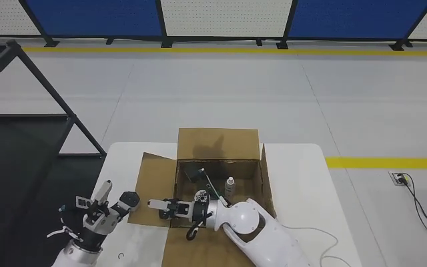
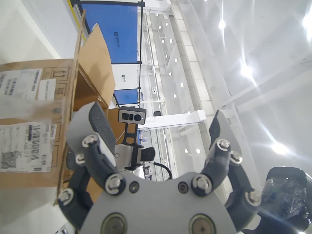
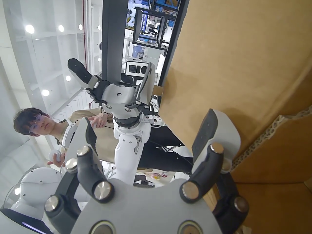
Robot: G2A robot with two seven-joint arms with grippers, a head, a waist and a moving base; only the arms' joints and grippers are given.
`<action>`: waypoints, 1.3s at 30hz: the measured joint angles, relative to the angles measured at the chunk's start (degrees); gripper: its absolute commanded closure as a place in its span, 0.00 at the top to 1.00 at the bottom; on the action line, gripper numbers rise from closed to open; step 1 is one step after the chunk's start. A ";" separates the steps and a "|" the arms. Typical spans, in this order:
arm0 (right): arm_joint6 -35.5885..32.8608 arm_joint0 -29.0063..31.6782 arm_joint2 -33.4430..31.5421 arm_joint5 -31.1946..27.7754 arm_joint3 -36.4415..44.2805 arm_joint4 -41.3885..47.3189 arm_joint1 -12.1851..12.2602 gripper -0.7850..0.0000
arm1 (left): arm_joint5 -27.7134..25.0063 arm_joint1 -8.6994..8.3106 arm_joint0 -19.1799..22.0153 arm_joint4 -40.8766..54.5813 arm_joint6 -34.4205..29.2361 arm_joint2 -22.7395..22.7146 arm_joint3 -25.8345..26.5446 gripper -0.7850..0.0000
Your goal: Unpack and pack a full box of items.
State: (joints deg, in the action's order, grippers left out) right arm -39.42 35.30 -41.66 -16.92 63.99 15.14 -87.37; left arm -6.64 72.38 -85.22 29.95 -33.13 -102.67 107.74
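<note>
An open cardboard box (image 1: 218, 143) stands in the middle of the white table (image 1: 300, 193). Inside it are a small white bottle (image 1: 230, 187) and a dark object (image 1: 195, 175). My right gripper (image 1: 155, 205) is open and empty at the box's left wall, over the spread left flap (image 1: 152, 183). In the right wrist view this gripper (image 3: 148, 132) has the brown cardboard (image 3: 243, 49) just beside one finger. My left gripper (image 1: 117, 197) is open and empty above the table, left of the box. In the left wrist view it (image 2: 158, 118) points upward beside the labelled box side (image 2: 36, 98).
The box's flaps are open on all sides. A dark metal frame (image 1: 40, 87) stands off the table at the left. Bare table lies to the right of the box. The left gripper (image 3: 114, 83) shows farther off in the right wrist view.
</note>
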 measured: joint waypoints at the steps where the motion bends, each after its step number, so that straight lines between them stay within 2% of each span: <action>1: -0.04 0.07 -0.13 0.00 0.07 -0.08 -0.02 1.00 | 0.18 -0.05 0.07 -0.38 0.02 0.06 -0.21 1.00; 5: 0.25 0.49 -1.26 -0.61 1.38 -0.79 0.09 1.00 | 0.40 -0.21 0.43 -2.49 0.73 0.57 -1.08 1.00; 14: 2.25 4.50 -7.73 -0.76 10.20 -5.64 2.11 1.00 | 0.17 -0.29 1.01 -6.05 2.54 3.74 -1.65 1.00; 25: 3.48 17.46 -25.07 2.21 25.84 -13.81 7.00 1.00 | 0.42 -0.55 2.45 -6.81 3.97 4.45 -2.76 1.00; 30: 8.96 24.25 -33.54 4.61 32.46 -20.78 8.66 1.00 | 0.76 -0.70 2.87 -7.47 4.07 4.87 -3.21 1.00; 34: 10.99 28.75 -38.22 5.39 35.47 -21.32 9.40 1.00 | 0.95 -0.77 3.19 -7.58 4.36 5.22 -3.39 1.00; 39: 12.58 32.03 -42.34 5.98 35.15 -20.58 10.02 1.00 | 1.05 -0.83 3.49 -7.81 4.99 5.88 -3.40 1.00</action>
State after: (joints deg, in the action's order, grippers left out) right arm -26.84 67.33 -83.99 -10.94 99.14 -5.44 -77.35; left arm -5.59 71.55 -81.73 22.13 -28.14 -96.79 104.34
